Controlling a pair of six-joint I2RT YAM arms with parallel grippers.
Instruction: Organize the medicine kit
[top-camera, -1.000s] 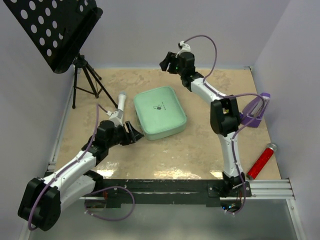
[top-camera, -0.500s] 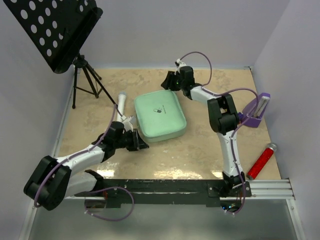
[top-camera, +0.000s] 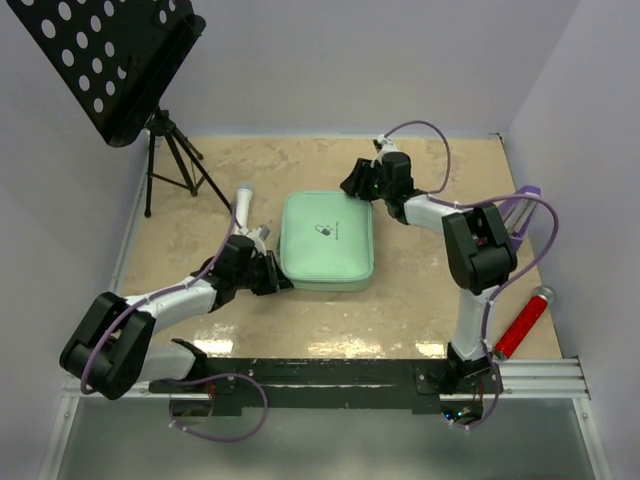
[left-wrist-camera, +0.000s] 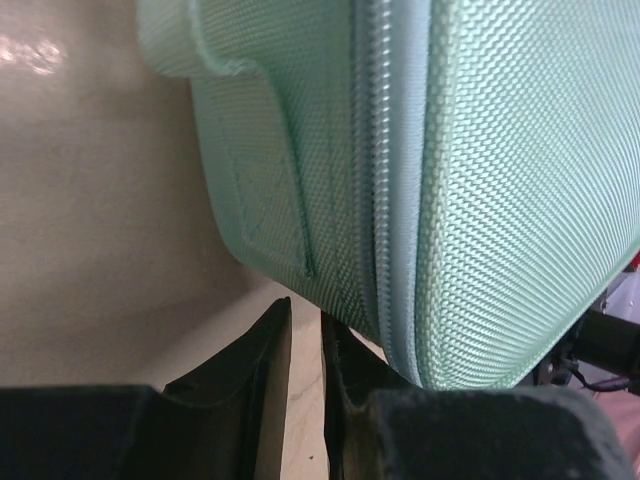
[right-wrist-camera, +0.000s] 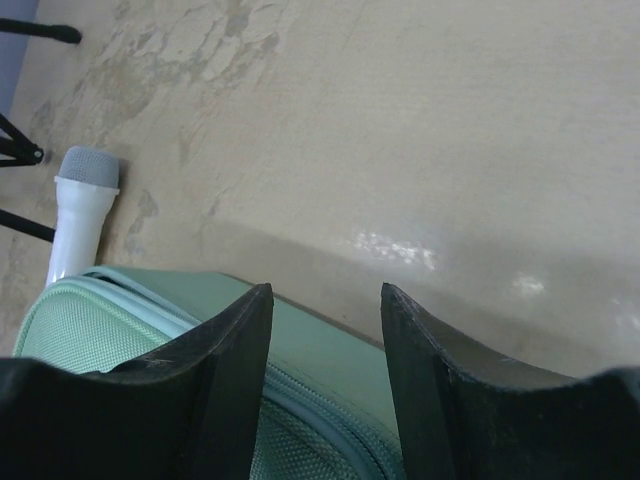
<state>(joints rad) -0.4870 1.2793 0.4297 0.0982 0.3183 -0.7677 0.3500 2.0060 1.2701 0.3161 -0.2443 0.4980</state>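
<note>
Left wrist view showed the left gripper (left-wrist-camera: 305, 322) low at the near-left corner of the pale mint-green rounded-square textured medicine kit (left-wrist-camera: 480, 150). Its jaws were nearly together; any pinch couldn't be told. The kit lay closed mid-way across the beige stone-look table (top-camera: 420, 300). The right gripper (right-wrist-camera: 325, 300) sat at its far edge, jaws apart, grasping nothing. Likely step: steadying the kit. Next it needs a hold on the zipper (left-wrist-camera: 378, 150).

Left hand (top-camera: 272, 272) slid forward, now up against the medicine kit (top-camera: 327, 240); fingers (left-wrist-camera: 262, 375) pinched in from wide to a thin slit. Right hand (top-camera: 358, 180) dropped and swung in, the kit's far corner now between its fingers, gap narrower. Kit turned from skewed to square between both hands, nudged toward my right hand.
</note>
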